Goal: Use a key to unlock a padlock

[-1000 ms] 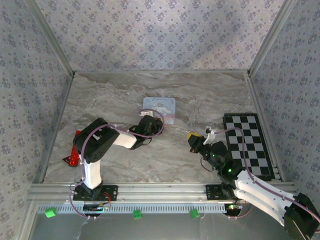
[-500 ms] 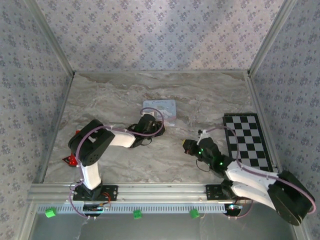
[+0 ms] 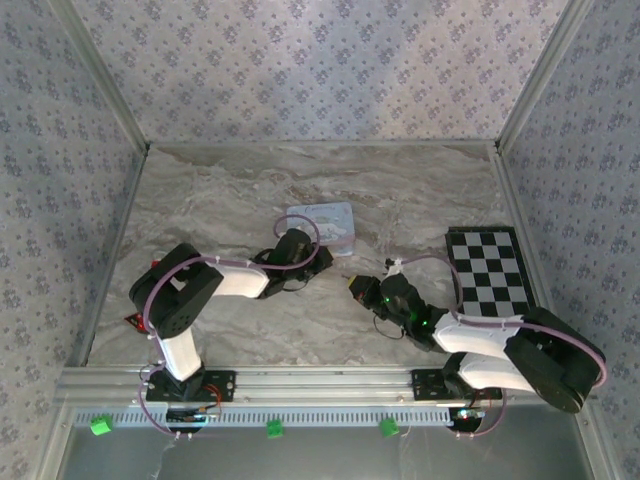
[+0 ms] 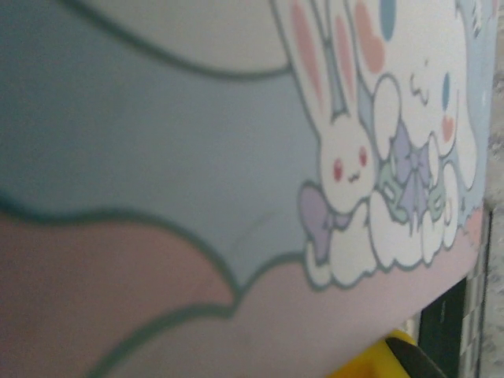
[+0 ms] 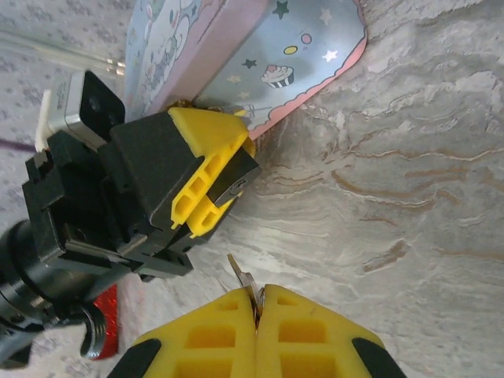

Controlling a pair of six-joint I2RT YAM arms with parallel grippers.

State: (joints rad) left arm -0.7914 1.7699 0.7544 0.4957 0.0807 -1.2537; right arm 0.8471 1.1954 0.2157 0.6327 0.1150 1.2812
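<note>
Padlock (image 5: 235,178): a small dark-grey piece pinched at the tips of the left gripper (image 3: 322,262). The left fingers stand nearly together on it. Its loop cannot be made out. In the top view this grip sits just left of the middle of the table (image 3: 230,190), at the 7 o'clock corner of the tin (image 3: 324,220).

1. Near rail: green blocks (image 3: 100,426) sit in a row along the rail in front of the arm bases.
2. Right gripper (image 5: 258,303): the yellow fingers are pressed together on the key (image 5: 241,277). Its thin metal blade projects from between the tips.
3. Key to padlock: in the right wrist view the blade points toward the left gripper's tips. It is near them but apart, with bare table showing between.
4. Gripper layout, top view: the right gripper lies at 4 o'clock of the left gripper.
5. Checkerboard (image 3: 495,285): black and white, flat on the table at 3 o'clock of the right gripper, beside the right wall.
6. Red thing (image 3: 140,321): at 9 o'clock of the left arm and partly hidden by it. Its kind cannot be told.
7. Tin: pale blue, square, with a cartoon rabbit. It lies at 1 o'clock of the left gripper and just behind its fingers. In the left wrist view the picture is very close and blurred.
</note>
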